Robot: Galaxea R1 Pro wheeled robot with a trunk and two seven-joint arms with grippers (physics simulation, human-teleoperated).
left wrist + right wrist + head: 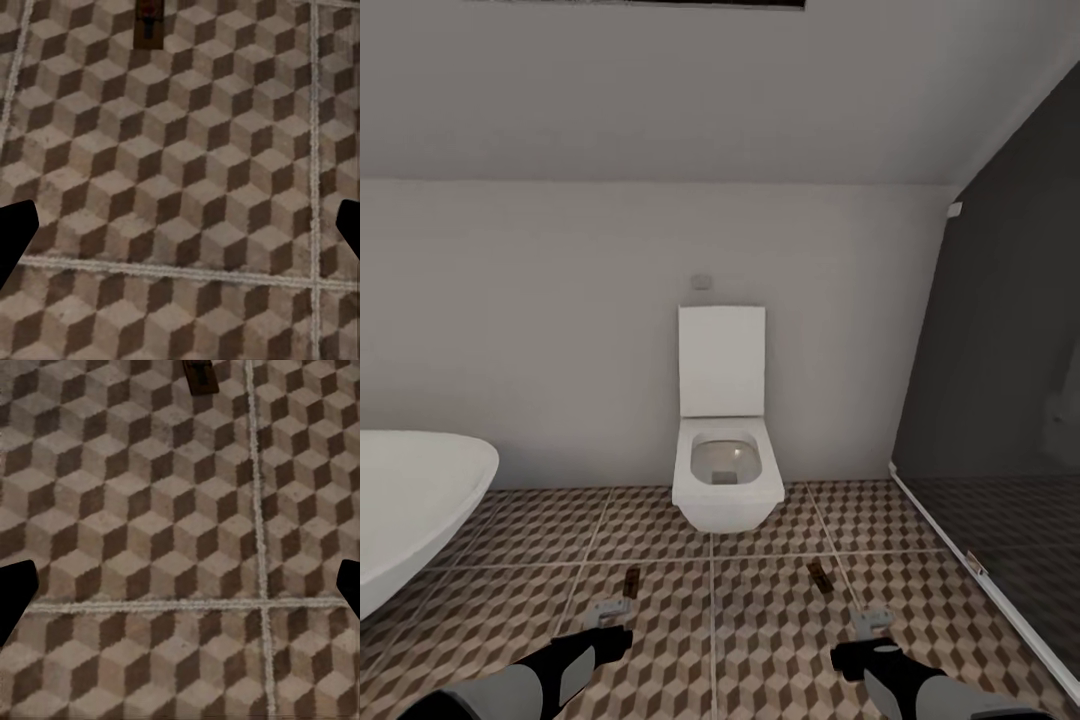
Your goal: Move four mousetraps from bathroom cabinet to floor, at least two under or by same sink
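From the head camera I see two mousetraps flat on the bathroom floor [660, 560]. The left trap [631, 581] and the right trap [819, 574] both run lengthwise toward the toilet [726, 470], which stands at the wall between them. A white tub [410, 500] curves in at left; a dark glass panel [1010, 380] stands at right. My left gripper [610, 612] and right gripper [872, 622] hover low.

Left wrist: fingers [15, 232] spread apart, trap [149, 22] ahead on tile.

Right wrist: fingers [15, 592] apart, trap [200, 376] ahead, slightly angled.

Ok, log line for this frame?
left pincer: open, empty | right pincer: open, empty | two flat tan mousetrap boards on cube-patterned tile floor | white toilet ahead
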